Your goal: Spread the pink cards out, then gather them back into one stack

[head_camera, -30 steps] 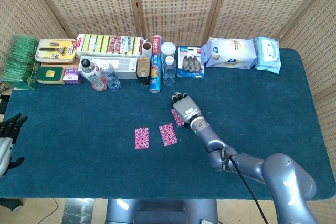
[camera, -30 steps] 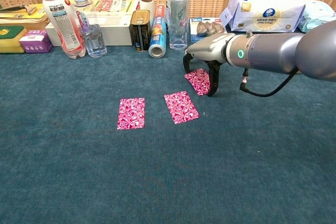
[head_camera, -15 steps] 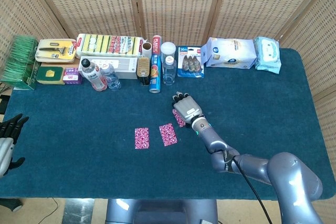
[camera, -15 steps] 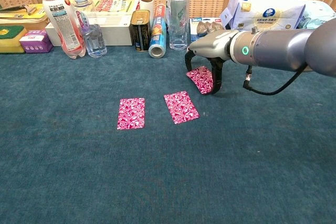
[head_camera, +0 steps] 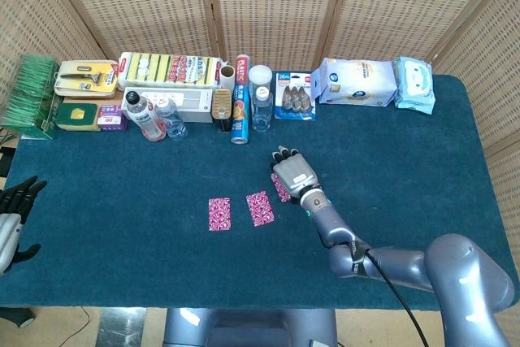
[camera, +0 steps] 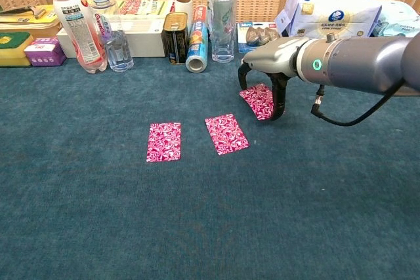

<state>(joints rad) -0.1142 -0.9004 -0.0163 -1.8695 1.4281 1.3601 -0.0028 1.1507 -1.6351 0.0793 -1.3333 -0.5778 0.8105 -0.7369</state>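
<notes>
Blue table (head_camera: 122, 201) holds three pink cards (camera: 226, 133), one under right hand (camera: 266, 83).

R hand (camera: 268, 73) fingers curled down; L hand (head_camera: 15, 209) open.

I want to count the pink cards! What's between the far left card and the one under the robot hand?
One more pink card lies between the left card and the one under the robot hand, clearest in the chest view.
</notes>
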